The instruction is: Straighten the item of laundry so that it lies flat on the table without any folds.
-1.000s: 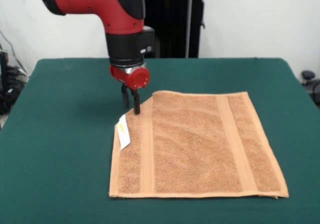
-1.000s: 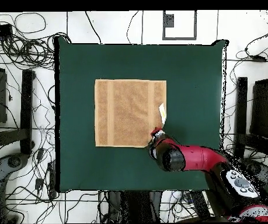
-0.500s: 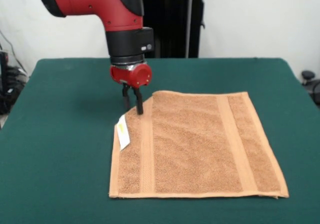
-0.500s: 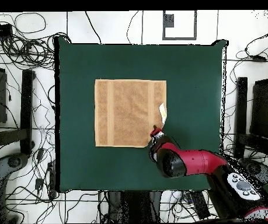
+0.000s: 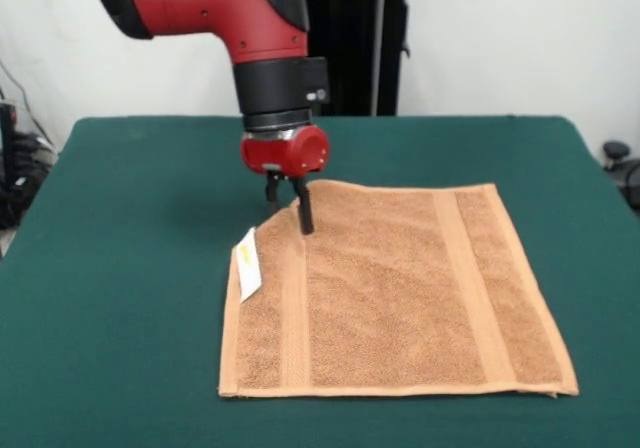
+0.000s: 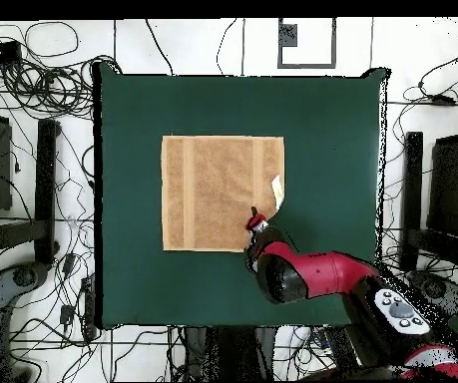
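The light orange-tan towel (image 5: 400, 288) lies nearly flat on the green table (image 5: 120, 268). Its far left corner in the front view is turned in, leaving a slanted edge. Its white tag (image 5: 246, 263) sticks out at the left edge. My gripper (image 5: 290, 206) hangs low over that turned-in corner, its front tip at the towel's surface. The fingers stand fully apart with nothing seen between them. In the overhead view the gripper (image 6: 255, 219) is over the towel's (image 6: 218, 190) lower right corner, near the tag (image 6: 277, 190).
The table (image 6: 332, 130) is far larger than the towel, with green cloth on all sides of it. Cables and stands lie on the floor around the table. A black stand rises behind the table's far edge.
The gripper has moved right in the front view, from just off the towel's far left corner to over it. The towel has not visibly moved.
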Controlling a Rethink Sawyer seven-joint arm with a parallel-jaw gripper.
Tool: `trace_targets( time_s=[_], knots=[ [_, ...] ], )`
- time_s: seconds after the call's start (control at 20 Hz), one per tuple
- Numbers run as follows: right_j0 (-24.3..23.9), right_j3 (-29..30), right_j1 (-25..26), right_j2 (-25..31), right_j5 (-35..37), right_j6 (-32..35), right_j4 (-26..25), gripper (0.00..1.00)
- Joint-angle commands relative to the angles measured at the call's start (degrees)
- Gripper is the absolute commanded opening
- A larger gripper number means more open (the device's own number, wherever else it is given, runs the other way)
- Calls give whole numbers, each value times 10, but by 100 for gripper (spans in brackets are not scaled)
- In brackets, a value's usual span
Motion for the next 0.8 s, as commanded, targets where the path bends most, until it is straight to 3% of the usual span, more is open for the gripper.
trace_targets(
  time_s=[0.05,0.1,0.15,0.65,0.8],
  knots=[
    [51,-24,40,20,-46,-2,-20,100],
    [57,-27,40,12,-51,-2,-18,100],
    [63,-29,40,3,-57,-1,-17,0],
    [85,-47,28,-11,72,-30,0,0],
    [94,-52,26,-19,79,-29,4,0]
  ],
)
